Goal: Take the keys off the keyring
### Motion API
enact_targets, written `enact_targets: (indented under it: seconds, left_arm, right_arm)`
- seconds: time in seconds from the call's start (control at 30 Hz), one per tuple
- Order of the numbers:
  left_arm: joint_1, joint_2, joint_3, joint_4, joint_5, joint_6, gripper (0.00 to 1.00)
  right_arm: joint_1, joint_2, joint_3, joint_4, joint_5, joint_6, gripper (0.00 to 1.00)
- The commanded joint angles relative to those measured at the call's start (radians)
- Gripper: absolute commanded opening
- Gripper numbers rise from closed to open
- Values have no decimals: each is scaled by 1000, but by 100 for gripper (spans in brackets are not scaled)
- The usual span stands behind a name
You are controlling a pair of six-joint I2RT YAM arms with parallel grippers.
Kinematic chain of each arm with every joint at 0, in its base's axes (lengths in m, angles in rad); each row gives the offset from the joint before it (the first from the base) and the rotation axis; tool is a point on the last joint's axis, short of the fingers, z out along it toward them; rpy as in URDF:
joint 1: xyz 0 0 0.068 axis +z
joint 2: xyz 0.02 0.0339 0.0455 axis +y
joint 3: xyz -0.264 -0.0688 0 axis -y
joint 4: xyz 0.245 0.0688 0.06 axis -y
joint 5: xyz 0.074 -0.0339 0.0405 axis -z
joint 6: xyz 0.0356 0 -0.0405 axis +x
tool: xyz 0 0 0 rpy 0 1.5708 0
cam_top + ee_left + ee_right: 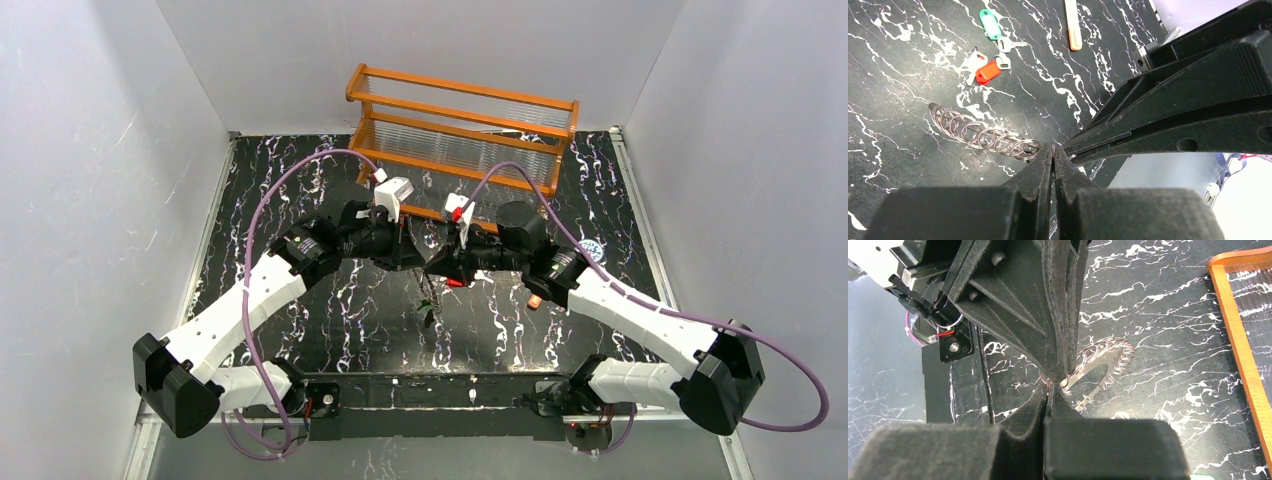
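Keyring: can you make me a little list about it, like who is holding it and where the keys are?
keyring: coil of wire loops, pinched at one end
left gripper: shut on keyring
right gripper: shut on keyring, tip to tip with the left
red key: lying on table, apart from keyring
green key: on table, just beyond the red one
tube: orange cap, lying past the keys
rack: orange, at the table's back

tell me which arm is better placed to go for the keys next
Right, narrowly. The left gripper and right gripper both pinch the keyring at one spot, but the keys lie on the table nearer the right one, seemingly off the ring, so it could probably release and drop to them.
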Motion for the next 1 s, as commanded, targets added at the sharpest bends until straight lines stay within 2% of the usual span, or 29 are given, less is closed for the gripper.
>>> enact_targets:
  seconds: [0.0,0.13,0.3,0.47,0.6,0.77,0.87,0.97]
  left_arm:
    - [-1,-38,-5,-14,-24,-5,0]
    - [0,-33,-45,-3,-23,-53,0]
    - [-1,-54,-141,141,69,-167,0]
    - [-4,-64,-216,243,103,-258,0]
    - [-10,-76,-264,324,106,-319,0]
    - [-10,-113,-255,302,41,-275,0]
    - [-8,-123,-189,192,-47,-169,0]
    - [-8,-112,-126,138,-74,-97,0]
  right_arm:
    - [2,-58,-38,113,23,7,1]
    - [1,-122,-117,224,39,55,1]
    - [1,-200,-250,497,114,152,1]
    - [1,-208,-306,684,158,216,1]
    - [0,-187,-308,760,169,242,1]
    - [0,-183,-304,734,200,213,1]
    - [0,-212,-282,606,193,132,1]
    - [0,-242,-257,421,204,50,1]
